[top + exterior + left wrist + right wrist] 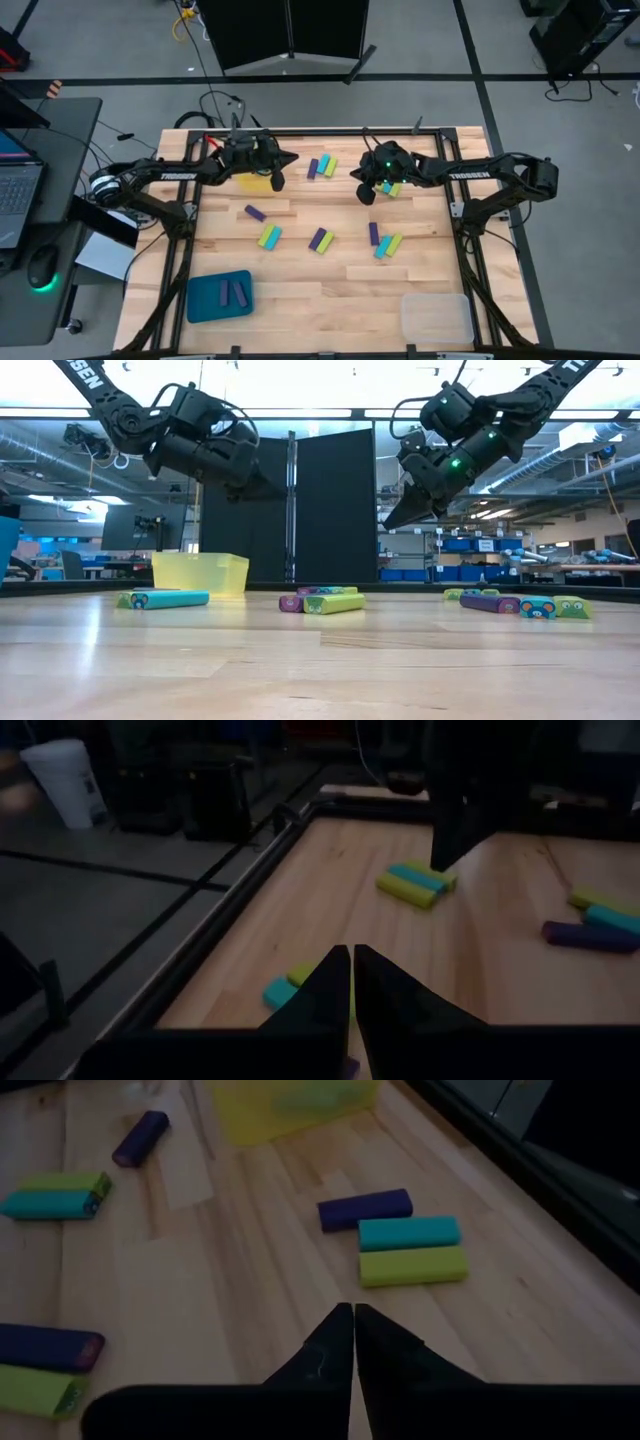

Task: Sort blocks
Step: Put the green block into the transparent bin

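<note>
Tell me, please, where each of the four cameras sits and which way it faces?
High view: above the table, looking straight down; both arms show, left pincer over the yellow tray, right pincer by the far blocks.
Low view: at tabletop height, looking level across the table into the room; both arms hang in from above.
Left wrist view: on the left arm, looking past its shut fingers across the table.
Right wrist view: on the right arm, looking past its shut fingers.
Shared: the purple-cyan-green trio is also in the high view.
</note>
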Controlling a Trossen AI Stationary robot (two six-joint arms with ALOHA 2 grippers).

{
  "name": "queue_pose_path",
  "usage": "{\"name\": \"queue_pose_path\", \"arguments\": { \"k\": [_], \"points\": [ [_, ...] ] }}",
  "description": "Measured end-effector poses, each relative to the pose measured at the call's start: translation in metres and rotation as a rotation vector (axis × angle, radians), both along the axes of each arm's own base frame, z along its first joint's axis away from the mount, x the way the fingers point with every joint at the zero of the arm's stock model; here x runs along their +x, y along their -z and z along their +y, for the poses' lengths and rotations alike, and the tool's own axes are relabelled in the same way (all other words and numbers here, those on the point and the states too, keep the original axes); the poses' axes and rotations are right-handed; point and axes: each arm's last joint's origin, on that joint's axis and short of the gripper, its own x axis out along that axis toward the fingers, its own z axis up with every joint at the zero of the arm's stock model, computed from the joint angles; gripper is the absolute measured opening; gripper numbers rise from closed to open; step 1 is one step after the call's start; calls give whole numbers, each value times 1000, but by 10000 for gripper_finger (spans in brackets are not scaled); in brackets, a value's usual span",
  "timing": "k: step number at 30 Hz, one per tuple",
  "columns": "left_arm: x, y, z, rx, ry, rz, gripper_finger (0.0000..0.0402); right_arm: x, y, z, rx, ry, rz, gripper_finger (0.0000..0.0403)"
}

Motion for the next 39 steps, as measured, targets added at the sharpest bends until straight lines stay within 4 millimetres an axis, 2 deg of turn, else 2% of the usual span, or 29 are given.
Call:
{"name": "queue_pose_path", "arguments": {
  "k": [9, 13, 17, 23, 28, 32, 35, 39],
  "points": [
    [-19, 17, -13, 58, -11, -172, 25, -1, 1, 1, 10, -3, 30, 50],
    [-25, 26, -17, 40, -13, -173, 25, -3, -7, 2, 50, 40, 179, 63],
    [-27, 31, -18, 28, -14, -154, 25, -11, -17, 6, 90, 154, 398, 82],
    [-27, 31, -18, 28, -13, -155, 25, -31, -14, 6, 239, 341, 572, 102],
    [-27, 31, -18, 27, -14, -154, 25, -30, -15, -4, 243, 385, 510, 89],
    [-27, 31, -18, 28, -14, -154, 25, -27, -12, -12, 217, 377, 498, 50],
    [-27, 31, -18, 31, -13, -153, 25, -23, 1, -17, 215, 373, 548, 12],
    [-27, 31, -18, 32, -15, -153, 25, -16, 23, -22, 232, 371, 620, 19]
  ]
}}
